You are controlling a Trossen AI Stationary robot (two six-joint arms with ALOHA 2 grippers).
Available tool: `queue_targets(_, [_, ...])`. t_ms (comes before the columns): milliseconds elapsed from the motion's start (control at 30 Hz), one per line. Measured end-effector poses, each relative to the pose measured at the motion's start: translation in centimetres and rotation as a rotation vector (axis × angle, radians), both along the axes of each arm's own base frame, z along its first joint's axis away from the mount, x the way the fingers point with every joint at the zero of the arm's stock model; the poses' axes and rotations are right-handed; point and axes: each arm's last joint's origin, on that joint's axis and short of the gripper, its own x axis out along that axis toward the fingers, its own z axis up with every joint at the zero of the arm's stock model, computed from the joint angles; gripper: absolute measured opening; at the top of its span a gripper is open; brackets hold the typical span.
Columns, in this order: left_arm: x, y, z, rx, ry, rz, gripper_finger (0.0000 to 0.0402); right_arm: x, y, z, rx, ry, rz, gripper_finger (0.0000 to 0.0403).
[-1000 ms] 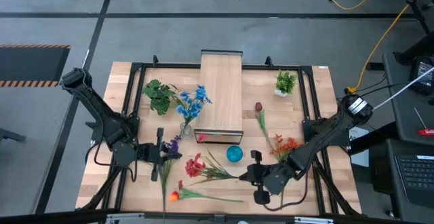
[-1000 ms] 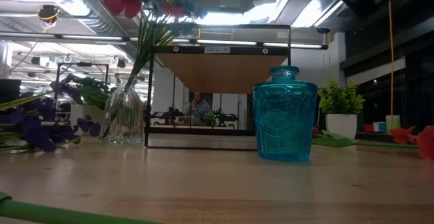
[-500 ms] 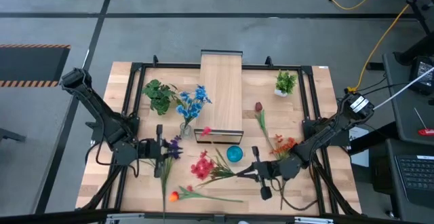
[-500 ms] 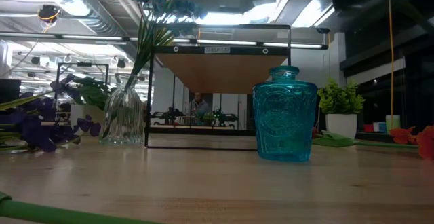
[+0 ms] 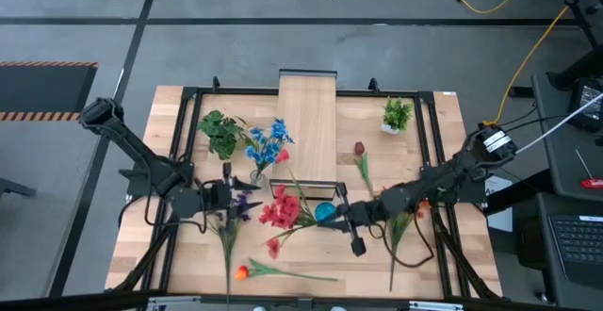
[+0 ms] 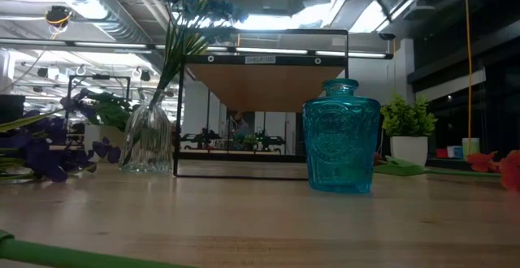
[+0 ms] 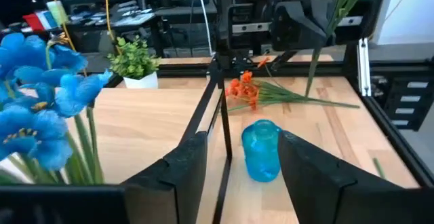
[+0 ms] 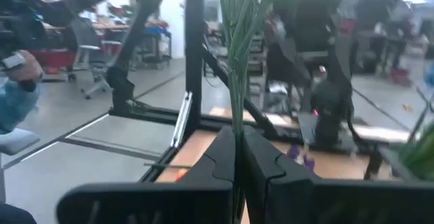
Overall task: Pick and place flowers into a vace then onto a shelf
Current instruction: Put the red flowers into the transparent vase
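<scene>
My right gripper (image 5: 337, 214) is shut on the green stems of the red flowers (image 5: 278, 207), whose blooms hover left of the blue vase (image 5: 325, 214). My left gripper (image 5: 236, 198) stands open beside the purple flower (image 5: 240, 209), whose stem lies on the table. In the left wrist view its open fingers frame the blue vase (image 7: 261, 149), which stands farther off. Blue flowers (image 5: 268, 141) stand in a clear vase (image 5: 256, 174) beside the shelf (image 5: 308, 122). My right gripper pinches the red flowers' green stems (image 8: 237, 95) between its two fingers. The fingers come level from the table's right and lie across the stems. The bunch is lifted clear, blooms toward the table's left, and a stem end (image 7: 319, 61) slants down beside the gripper.
An orange flower (image 5: 243, 271) lies near the front edge. A dark red tulip (image 5: 359, 149) and more orange blooms (image 7: 241, 88) lie right of the shelf. Leafy plants stand at the far left (image 5: 221, 132) and far right (image 5: 397, 115). A black frame (image 5: 429, 141) rims the table.
My right gripper has moved toward the table's left and far side and tipped up from pointing down to level. It has carried the red flowers off the table to beside the blue vase. My left gripper has swung a little toward the far edge.
</scene>
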Motion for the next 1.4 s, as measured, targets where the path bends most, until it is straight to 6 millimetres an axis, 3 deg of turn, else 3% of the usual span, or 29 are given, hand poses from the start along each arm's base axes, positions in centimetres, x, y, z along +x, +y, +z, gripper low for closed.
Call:
queue_targets(267, [2.0, 0.7, 0.3, 0.006, -0.055, -0.071, 0.0175, 1.2, -2.8, 0.2, -0.026, -0.035, -0.015, 0.0005])
queue_targets(600, [5.3, 1.9, 0.3, 0.001, -0.206, -0.173, 0.0174, 1.8, -4.8, 0.5, -0.033, -0.068, -0.04, 0.0005])
queue_targets(1067, [7.8, 4.0, 0.2, 0.01, -0.385, -0.264, 0.0173, 2.7, -6.4, 1.8, -0.084, -0.149, 0.003, 0.0005])
queue_targets(1400, [9.1, 4.7, 0.7, 0.029, -0.399, -0.269, 0.0173, 3.0, -7.7, 1.8, -0.081, -0.149, -0.037, 0.0005])
